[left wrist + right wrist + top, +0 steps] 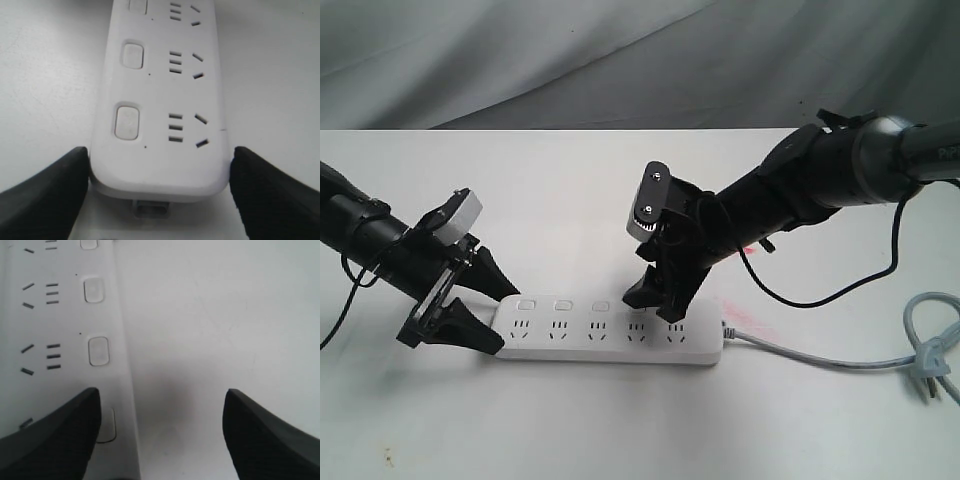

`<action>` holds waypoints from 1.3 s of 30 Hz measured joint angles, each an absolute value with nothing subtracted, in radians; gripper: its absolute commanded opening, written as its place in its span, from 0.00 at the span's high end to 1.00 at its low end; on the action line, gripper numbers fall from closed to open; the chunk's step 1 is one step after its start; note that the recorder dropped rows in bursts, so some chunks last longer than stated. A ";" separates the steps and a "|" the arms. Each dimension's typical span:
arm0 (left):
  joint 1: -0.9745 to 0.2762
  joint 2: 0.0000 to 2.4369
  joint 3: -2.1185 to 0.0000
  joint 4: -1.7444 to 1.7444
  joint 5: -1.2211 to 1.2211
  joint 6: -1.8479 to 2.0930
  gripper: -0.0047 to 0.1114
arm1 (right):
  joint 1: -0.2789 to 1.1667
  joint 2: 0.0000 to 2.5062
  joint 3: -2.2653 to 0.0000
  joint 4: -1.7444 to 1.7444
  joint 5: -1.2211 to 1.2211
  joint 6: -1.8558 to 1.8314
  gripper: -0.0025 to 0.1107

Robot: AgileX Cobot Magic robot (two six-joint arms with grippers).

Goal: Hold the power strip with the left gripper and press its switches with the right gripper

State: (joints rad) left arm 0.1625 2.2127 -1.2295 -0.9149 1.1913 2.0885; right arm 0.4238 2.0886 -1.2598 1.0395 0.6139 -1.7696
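Note:
The white power strip (610,338) lies flat on the table, its grey cable (820,358) leaving the right end. My left gripper (503,318) straddles the strip's left rounded end (160,165), one black finger (55,190) against each long side, shut on it. Three switches (563,305) show in a row beyond it. My right gripper (658,303) stands open over the strip's right half. One of its fingers (55,435) partly covers a switch (109,426); whether it touches is unclear. The other finger (265,435) hangs over bare table beside the strip (60,320).
The cable ends in a coiled bundle with a plug (930,355) at the table's right edge. A faint red mark (740,312) lies on the white table near the strip's right end. A grey cloth (620,60) hangs behind.

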 measured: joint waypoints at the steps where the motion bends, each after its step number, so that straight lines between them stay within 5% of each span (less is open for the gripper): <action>1: 0.163 2.213 -1.230 -0.915 1.191 2.089 0.58 | 0.424 2.089 -1.260 1.037 0.612 -1.770 0.41; 39: 0.163 2.213 -1.230 -0.915 1.191 2.089 0.58 | 0.419 2.130 -1.275 0.985 0.596 -1.626 0.41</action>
State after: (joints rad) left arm 0.1625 2.2127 -1.2295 -0.9149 1.1913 2.0885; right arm 0.4191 2.1301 -1.2746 0.9847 0.5963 -1.6255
